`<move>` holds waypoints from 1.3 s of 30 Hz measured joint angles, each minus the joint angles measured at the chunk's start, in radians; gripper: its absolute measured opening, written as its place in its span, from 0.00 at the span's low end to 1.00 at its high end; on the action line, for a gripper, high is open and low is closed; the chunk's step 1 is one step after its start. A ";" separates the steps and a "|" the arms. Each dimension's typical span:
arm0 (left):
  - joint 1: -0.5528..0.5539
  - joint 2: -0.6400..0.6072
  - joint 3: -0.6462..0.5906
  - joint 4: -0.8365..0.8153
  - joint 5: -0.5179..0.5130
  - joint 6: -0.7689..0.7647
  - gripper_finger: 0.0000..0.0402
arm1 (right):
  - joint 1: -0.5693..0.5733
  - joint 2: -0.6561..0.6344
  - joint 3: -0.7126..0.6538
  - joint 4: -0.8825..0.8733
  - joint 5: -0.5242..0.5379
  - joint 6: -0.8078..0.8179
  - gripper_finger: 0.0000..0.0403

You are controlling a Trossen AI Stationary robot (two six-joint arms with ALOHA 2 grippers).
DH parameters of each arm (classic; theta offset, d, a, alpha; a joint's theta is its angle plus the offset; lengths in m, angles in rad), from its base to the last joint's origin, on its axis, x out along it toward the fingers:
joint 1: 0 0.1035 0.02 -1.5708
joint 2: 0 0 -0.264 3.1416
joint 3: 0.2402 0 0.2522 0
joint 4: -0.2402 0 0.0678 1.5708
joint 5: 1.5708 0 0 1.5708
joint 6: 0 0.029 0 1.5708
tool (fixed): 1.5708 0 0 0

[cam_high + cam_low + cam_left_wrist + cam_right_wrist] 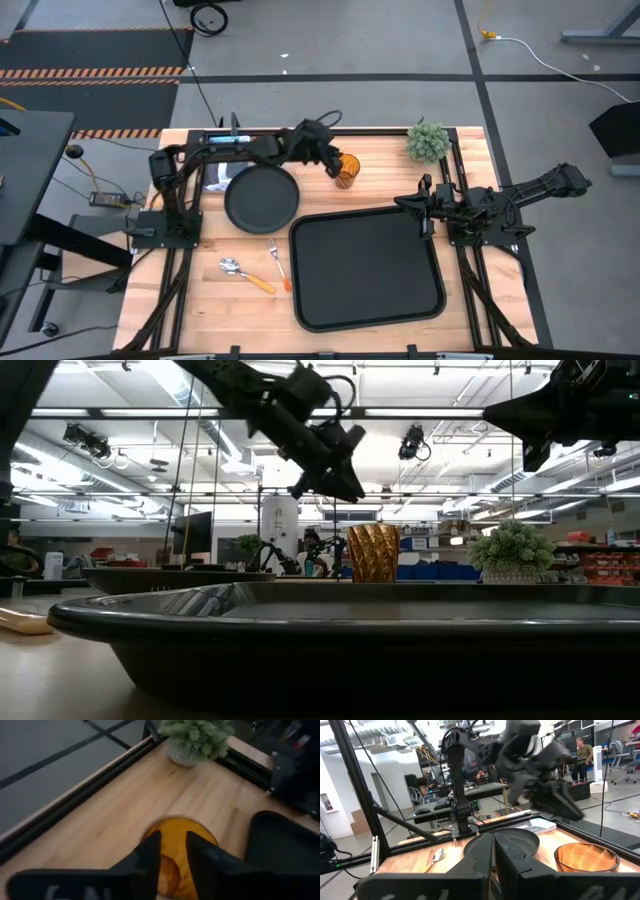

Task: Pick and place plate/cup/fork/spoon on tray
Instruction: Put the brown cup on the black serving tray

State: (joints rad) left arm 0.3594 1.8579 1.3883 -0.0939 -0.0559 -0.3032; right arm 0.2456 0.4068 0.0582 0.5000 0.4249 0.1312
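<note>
The amber cup (346, 172) stands upright on the table, beyond the tray's far edge. My left gripper (331, 165) hovers just above the cup (372, 553), clear of its rim, its fingers (150, 852) a little open over the cup's mouth (175, 824). The round black plate (261, 197) lies flat, left of the cup. The fork (276, 262) and the spoon (240, 270) lie on the table, left of the black tray (365, 265). My right gripper (422, 207) is shut and empty over the tray's far right corner.
A small potted plant (428, 140) stands at the far edge, right of the cup. Metal rails run along the table's left and right sides. The tray (350, 630) fills the near right of the table. People show in the room behind (580, 750).
</note>
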 joint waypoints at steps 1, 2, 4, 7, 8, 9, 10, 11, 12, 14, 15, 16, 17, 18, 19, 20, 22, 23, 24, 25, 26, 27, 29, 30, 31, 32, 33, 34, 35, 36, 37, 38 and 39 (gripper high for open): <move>0.009 0.015 0.028 -0.045 0.006 0.000 0.30 | 0.000 0.000 0.000 0.000 0.000 0.000 0.07; 0.015 0.029 0.056 -0.073 0.011 0.000 0.33 | 0.000 0.000 0.000 0.000 0.000 0.000 0.07; 0.032 0.052 0.104 -0.147 0.032 0.001 0.39 | 0.000 0.000 0.000 0.000 0.000 0.000 0.07; 0.047 0.071 0.138 -0.204 0.078 0.001 0.46 | 0.000 0.000 0.000 0.000 0.000 0.000 0.07; 0.048 0.077 0.144 -0.192 0.088 0.002 0.48 | 0.000 0.000 0.000 0.000 0.000 0.000 0.07; 0.049 0.080 0.147 -0.196 0.097 0.001 0.49 | 0.000 0.000 0.000 0.000 0.000 0.000 0.07; 0.049 0.082 0.147 -0.209 0.103 0.001 0.50 | 0.000 0.000 0.000 0.000 0.000 0.000 0.07; 0.049 0.085 0.147 -0.199 0.105 0.001 0.51 | 0.000 0.000 0.000 0.000 0.000 0.000 0.07; 0.049 0.087 0.147 -0.197 0.105 0.001 0.52 | 0.000 0.000 0.000 0.000 0.000 0.000 0.07; 0.045 0.087 0.144 -0.206 0.102 0.001 0.52 | 0.000 0.000 0.000 0.001 0.000 0.000 0.07; 0.041 0.087 0.144 -0.212 0.094 0.001 0.52 | 0.000 0.000 0.000 0.000 0.000 0.000 0.07; 0.039 0.087 0.144 -0.218 0.079 0.002 0.52 | 0.000 0.000 0.000 0.000 0.000 0.000 0.07; 0.035 0.087 0.144 -0.220 0.065 0.003 0.51 | 0.000 0.000 0.000 0.000 0.000 0.000 0.07; 0.032 0.087 0.144 -0.221 0.051 0.004 0.51 | 0.000 0.000 0.000 0.001 0.000 0.000 0.07; 0.028 0.087 0.144 -0.222 0.043 0.004 0.50 | 0.000 0.000 0.000 0.000 0.000 0.000 0.07; 0.028 0.087 0.144 -0.222 0.038 0.005 0.50 | 0.000 0.000 0.000 0.000 0.000 0.000 0.07; 0.020 0.089 0.144 -0.228 0.028 0.013 0.49 | 0.000 0.000 0.000 0.000 0.000 0.000 0.07; 0.015 0.099 0.144 -0.223 0.018 0.013 0.49 | 0.000 0.000 0.000 0.000 0.000 0.000 0.07; 0.011 0.107 0.144 -0.220 0.009 0.014 0.48 | 0.000 0.000 0.000 0.000 0.000 0.000 0.07; 0.008 0.111 0.142 -0.237 0.007 0.014 0.48 | 0.000 0.000 0.000 0.000 0.000 0.000 0.07; 0.007 0.121 0.140 -0.248 0.005 0.013 0.48 | 0.000 0.000 0.000 0.000 0.000 0.000 0.07; 0.003 0.132 0.142 -0.223 0.001 0.013 0.48 | 0.000 0.000 0.000 0.000 0.000 0.000 0.07; 0.001 0.136 0.142 -0.243 -0.004 0.011 0.48 | 0.000 0.000 0.000 0.001 0.000 0.000 0.07; 0.000 0.139 0.142 -0.236 -0.014 0.011 0.48 | 0.000 0.000 0.000 0.000 0.001 0.000 0.07; 0.001 0.141 0.142 -0.228 -0.022 0.010 0.48 | 0.000 0.000 0.000 0.000 0.000 0.000 0.07; 0.001 0.142 0.142 -0.237 -0.031 0.009 0.48 | 0.000 0.000 0.000 0.001 0.000 0.000 0.07; 0.002 0.142 0.142 -0.243 -0.036 0.009 0.48 | 0.000 0.000 0.000 0.002 0.000 0.000 0.07; 0.002 0.142 0.142 -0.241 -0.037 0.009 0.48 | 0.000 0.000 0.000 0.002 0.000 0.000 0.07; 0.002 0.142 0.142 -0.242 -0.038 0.009 0.48 | 0.000 0.000 0.000 -0.001 0.000 0.000 0.07; 0.002 0.142 0.142 -0.242 -0.040 0.010 0.48 | 0.000 0.000 0.000 0.000 0.000 0.000 0.07; 0.002 0.142 0.142 -0.245 -0.039 0.010 0.48 | 0.000 0.000 0.000 0.000 0.000 0.000 0.07; 0.002 0.142 0.142 -0.252 -0.038 0.010 0.48 | 0.000 0.001 0.000 0.000 0.000 0.000 0.07; 0.002 0.142 0.142 -0.260 -0.038 0.010 0.47 | 0.000 0.001 0.000 0.000 0.000 0.000 0.07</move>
State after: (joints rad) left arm 0.3618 1.9995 1.5307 -0.3543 -0.0936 -0.2932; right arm 0.2459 0.4076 0.0582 0.4996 0.4250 0.1311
